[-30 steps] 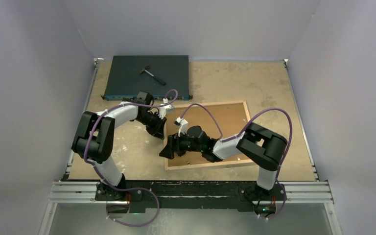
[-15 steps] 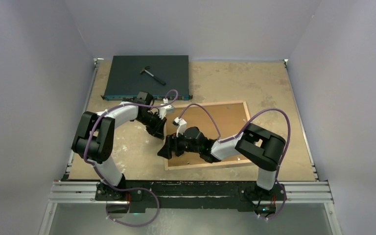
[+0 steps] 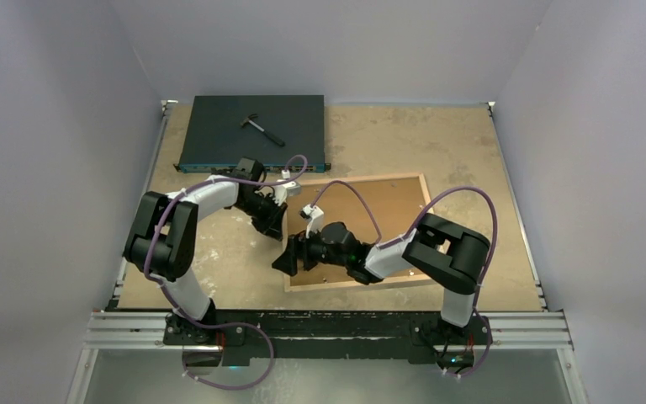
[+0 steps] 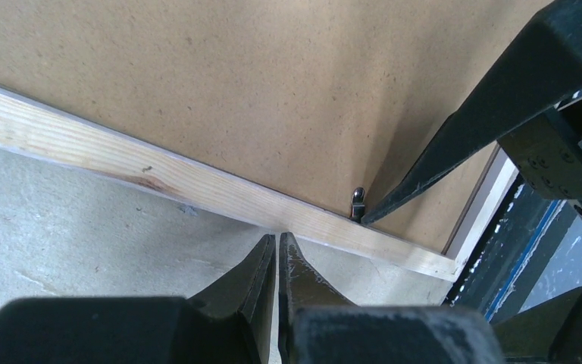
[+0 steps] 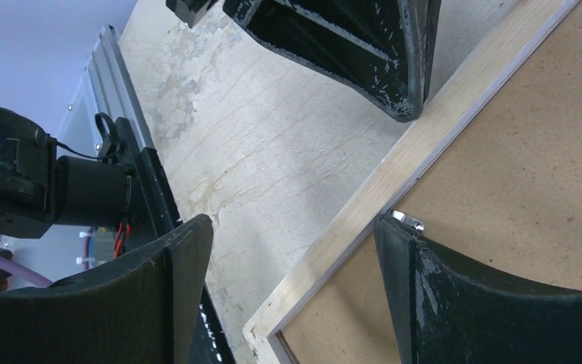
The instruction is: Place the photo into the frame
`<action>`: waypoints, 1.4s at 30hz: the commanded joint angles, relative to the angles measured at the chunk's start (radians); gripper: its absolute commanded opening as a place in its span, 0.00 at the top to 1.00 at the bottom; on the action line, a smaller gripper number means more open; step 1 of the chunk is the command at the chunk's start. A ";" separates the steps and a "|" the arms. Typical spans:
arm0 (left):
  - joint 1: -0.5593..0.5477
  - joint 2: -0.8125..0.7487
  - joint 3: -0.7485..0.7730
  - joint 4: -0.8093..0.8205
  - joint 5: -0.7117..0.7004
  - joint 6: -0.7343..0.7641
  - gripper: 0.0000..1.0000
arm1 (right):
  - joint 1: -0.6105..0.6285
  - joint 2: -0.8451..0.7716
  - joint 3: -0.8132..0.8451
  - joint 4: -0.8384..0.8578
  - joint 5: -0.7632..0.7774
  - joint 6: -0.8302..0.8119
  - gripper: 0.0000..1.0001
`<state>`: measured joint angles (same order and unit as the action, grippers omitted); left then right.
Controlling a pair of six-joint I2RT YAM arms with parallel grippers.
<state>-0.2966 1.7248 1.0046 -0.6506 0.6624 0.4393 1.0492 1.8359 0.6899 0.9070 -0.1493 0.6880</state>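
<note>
Frame [image 4: 121,158] rail | left pincer [image 4: 276,239] clenched, empty, beside | right pincer [image 5: 292,227] spread astride, possibly touching clip [image 5: 409,221]

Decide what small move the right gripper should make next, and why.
Probably slide the inner finger of the right gripper against the small metal tab to swivel it. The open gripper straddles a rail of the light-wood picture frame, that finger sits over the brown backing board beside the tab, and the shut left gripper meets the rail's outer edge, seemingly bracing it.
</note>
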 commanded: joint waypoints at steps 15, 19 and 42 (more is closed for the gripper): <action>-0.019 -0.052 0.080 -0.141 -0.006 0.119 0.96 | -0.176 -0.549 -0.099 -0.267 0.108 -0.094 0.01; -0.019 -0.052 0.029 -0.096 -0.004 0.142 0.96 | -0.383 -0.689 -0.149 -0.437 0.125 -0.065 0.01; -0.378 0.044 -0.029 0.069 -0.068 0.126 0.96 | -0.965 -0.240 0.270 -0.851 0.401 -0.246 0.01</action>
<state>-0.5945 1.7088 0.9531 -0.6266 0.5735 0.5610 0.1154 1.5383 0.8803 0.0723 0.1577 0.4984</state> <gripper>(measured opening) 0.031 0.987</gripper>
